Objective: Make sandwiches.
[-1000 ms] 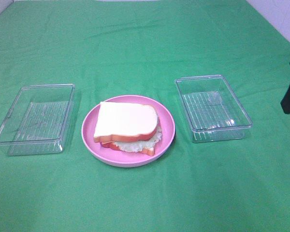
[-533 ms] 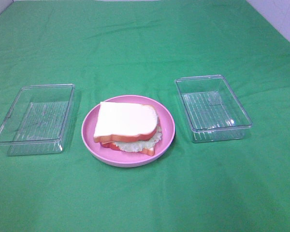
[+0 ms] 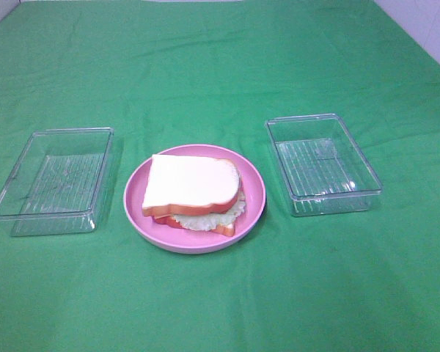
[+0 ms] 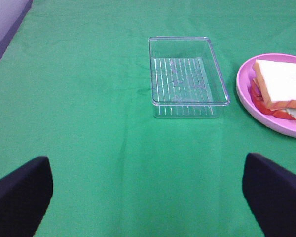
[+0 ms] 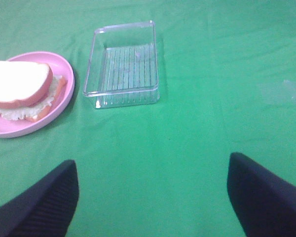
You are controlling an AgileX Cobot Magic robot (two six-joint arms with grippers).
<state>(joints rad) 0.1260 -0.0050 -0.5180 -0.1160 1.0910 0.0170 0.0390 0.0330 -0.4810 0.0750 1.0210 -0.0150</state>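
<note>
Sitting finished on the pink plate, the sandwich shows a white bread slice on top, pale lettuce and reddish strips poking out beneath, and a second slice underneath. A second ago a dark piece of the right arm stood at the far right edge of the overhead view, beyond the right-hand box; now it is gone, and neither arm shows in that view. To my eye the stack looks complete and nothing more is waiting to be added, which suggests the task is at or near its end.

One clear empty box lies to the plate's left, another clear box to its right, all on the green surface.

The left hand is spread wide and holds nothing, hanging over bare cloth well short of the plate. The right hand is likewise open and empty, touching nothing.
</note>
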